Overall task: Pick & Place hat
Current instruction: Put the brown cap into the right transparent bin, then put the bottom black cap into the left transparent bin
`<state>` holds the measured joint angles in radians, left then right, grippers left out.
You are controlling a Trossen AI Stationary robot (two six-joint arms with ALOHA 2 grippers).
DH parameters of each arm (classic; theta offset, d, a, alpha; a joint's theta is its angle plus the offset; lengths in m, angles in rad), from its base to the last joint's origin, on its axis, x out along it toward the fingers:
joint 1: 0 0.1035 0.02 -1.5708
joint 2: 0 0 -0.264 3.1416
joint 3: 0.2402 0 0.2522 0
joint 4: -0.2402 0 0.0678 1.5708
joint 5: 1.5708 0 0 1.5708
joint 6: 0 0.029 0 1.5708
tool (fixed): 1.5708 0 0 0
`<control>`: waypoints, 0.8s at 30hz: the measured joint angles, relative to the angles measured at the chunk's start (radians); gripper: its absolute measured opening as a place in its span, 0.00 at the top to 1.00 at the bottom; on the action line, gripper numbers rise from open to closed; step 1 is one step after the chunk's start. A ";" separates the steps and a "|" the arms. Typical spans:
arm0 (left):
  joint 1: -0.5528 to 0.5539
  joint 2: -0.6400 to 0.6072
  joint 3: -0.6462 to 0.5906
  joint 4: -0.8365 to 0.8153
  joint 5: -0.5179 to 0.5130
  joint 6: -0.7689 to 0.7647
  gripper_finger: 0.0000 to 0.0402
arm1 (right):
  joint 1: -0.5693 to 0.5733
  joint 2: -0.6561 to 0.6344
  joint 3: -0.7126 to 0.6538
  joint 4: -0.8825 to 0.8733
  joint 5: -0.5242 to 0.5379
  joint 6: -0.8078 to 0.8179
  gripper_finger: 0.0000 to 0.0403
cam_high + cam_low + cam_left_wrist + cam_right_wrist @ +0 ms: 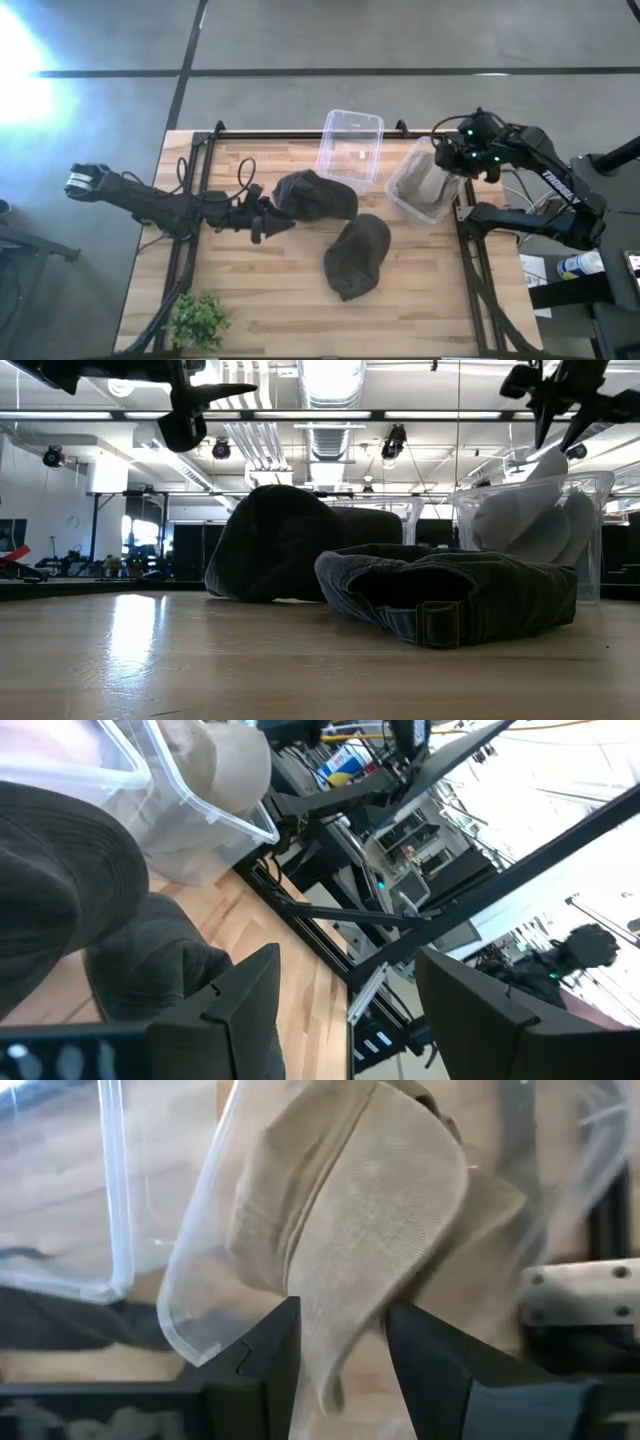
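Note:
A beige hat (425, 180) sits in a clear bin (408, 205) at the table's far right. My right gripper (342, 1350) is above that bin, part open and opening. Two dark hats lie on the wood: one mid-table (315, 195), one nearer the near edge (357, 257), seen in the low view as a denim cap (450, 595) resting on its rim. My left gripper (268, 222) hovers open just left of the mid-table dark hat (60, 900), raised above the table (190, 410), with nothing between its fingers. My right gripper has nothing between its two fingers (270, 1350), coming from above and pointing down. The hat rests below the fingers, inside the clear bin.
An empty clear bin (350, 145) stands at the far edge beside the filled one. A small green plant (198, 320) sits at the near left corner. Black frame rails (190, 250) run along the table's left and right sides. Bare wood lies near the front.

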<state>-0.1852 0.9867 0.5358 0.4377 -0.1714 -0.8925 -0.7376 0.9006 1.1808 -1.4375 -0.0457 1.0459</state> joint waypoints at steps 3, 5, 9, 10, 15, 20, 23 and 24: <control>0.000 0.000 0.000 0.000 -0.008 0.003 0.44 | 0.005 -0.002 0.042 -0.024 0.000 -0.058 0.64; -0.001 0.000 0.000 0.000 -0.010 0.004 0.44 | 0.032 -0.004 0.062 -0.028 0.000 -0.089 0.65; -0.018 0.000 0.000 -0.005 -0.005 0.039 0.44 | 0.131 0.003 0.091 -0.024 -0.003 -0.132 0.65; -0.026 0.000 0.000 -0.010 -0.004 0.056 0.44 | 0.161 0.006 0.095 -0.024 -0.004 -0.133 0.65; -0.057 0.006 0.000 -0.019 0.008 0.103 0.44 | 0.332 0.033 0.095 0.002 -0.005 -0.137 0.65; -0.058 0.025 0.002 -0.010 0.067 0.085 0.44 | 0.553 0.105 0.058 0.141 -0.021 -0.105 0.65; -0.059 0.052 0.002 -0.009 0.068 0.075 0.44 | 0.695 0.181 0.049 0.242 -0.031 -0.060 0.64; -0.061 0.065 0.002 -0.009 0.069 0.068 0.44 | 0.743 0.212 0.049 0.265 -0.031 -0.041 0.64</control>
<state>-0.2461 1.0513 0.5377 0.4285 -0.1027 -0.8244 0.0051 1.1128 1.2299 -1.1721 -0.0765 1.0049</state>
